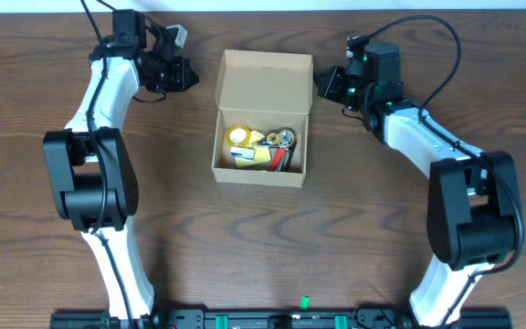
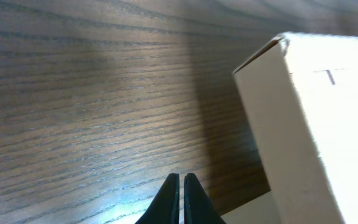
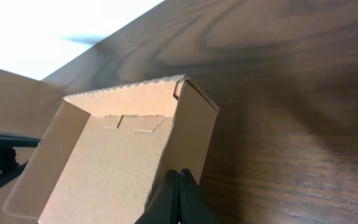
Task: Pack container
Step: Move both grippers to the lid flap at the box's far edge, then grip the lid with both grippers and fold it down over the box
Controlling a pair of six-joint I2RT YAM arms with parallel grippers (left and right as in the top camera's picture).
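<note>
The container (image 1: 261,174) is a tan cardboard box at the table's middle, its flap lid (image 1: 265,82) standing open at the back. Inside lie a yellow tape roll (image 1: 239,137), a small metal item (image 1: 285,138) and a red-handled tool (image 1: 283,161). My left gripper (image 1: 190,75) is shut and empty, just left of the lid; in the left wrist view its fingertips (image 2: 180,179) hover over wood beside the box (image 2: 316,124). My right gripper (image 1: 320,84) is shut, at the lid's right edge; in the right wrist view its tips (image 3: 178,175) rest against the flap (image 3: 110,162).
The dark wooden table (image 1: 382,238) spreads around the box. Both arms' white links run down the left and right sides to the bases at the front edge. A pale wall strip runs behind the table.
</note>
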